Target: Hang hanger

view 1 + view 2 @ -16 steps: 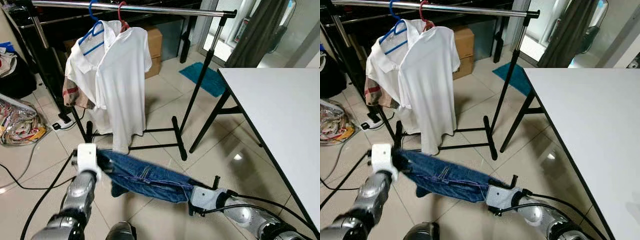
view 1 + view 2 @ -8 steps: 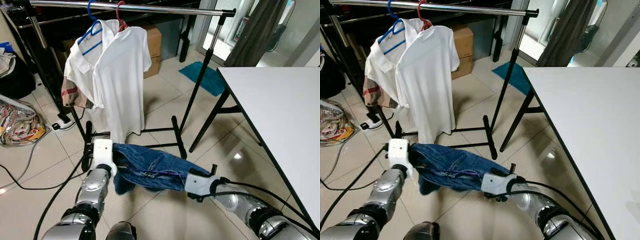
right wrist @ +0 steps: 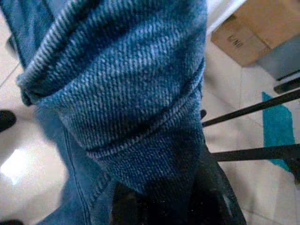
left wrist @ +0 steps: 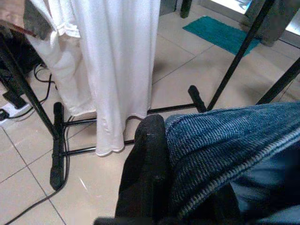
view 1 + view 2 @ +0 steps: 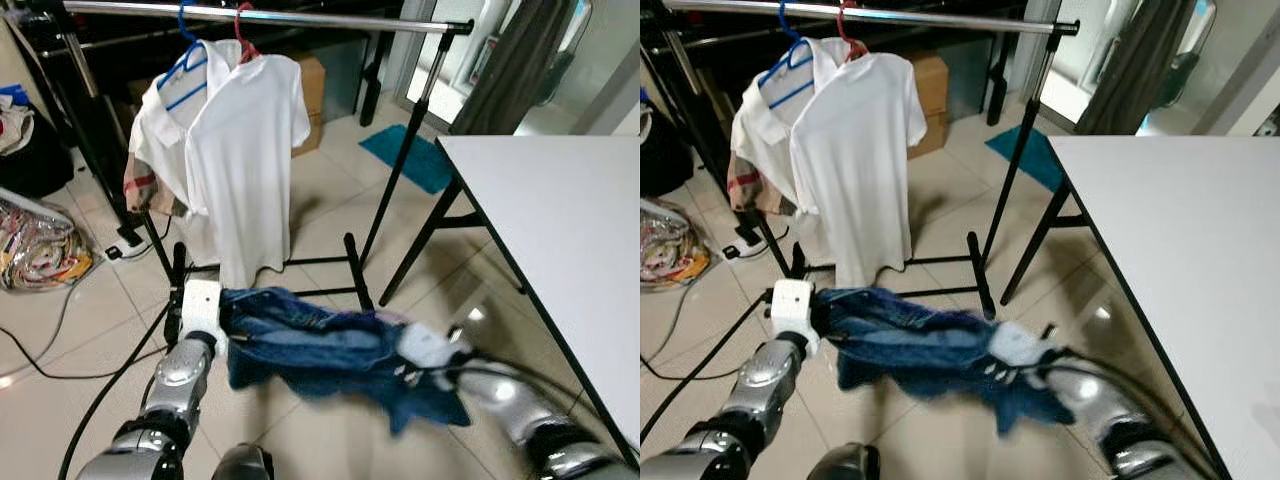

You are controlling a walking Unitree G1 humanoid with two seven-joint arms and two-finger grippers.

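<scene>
Left hand [image 5: 222,318] is clenched on one end of the blue jeans [image 5: 320,345], low before the clothes rack [image 5: 260,16]; its position is little changed from half a second ago. The jeans span between both hands above the tiled floor [image 5: 330,200]. They now bunch more loosely, with a flap drooping below the right wrist. Right hand [image 5: 400,350] grips the other end and has risen, blurred in motion. Two white shirts [image 5: 240,150] hang on the rack from a blue hanger [image 5: 186,55] and a red hanger [image 5: 243,35], unchanged. The white counter [image 5: 560,220] stands at right.
</scene>
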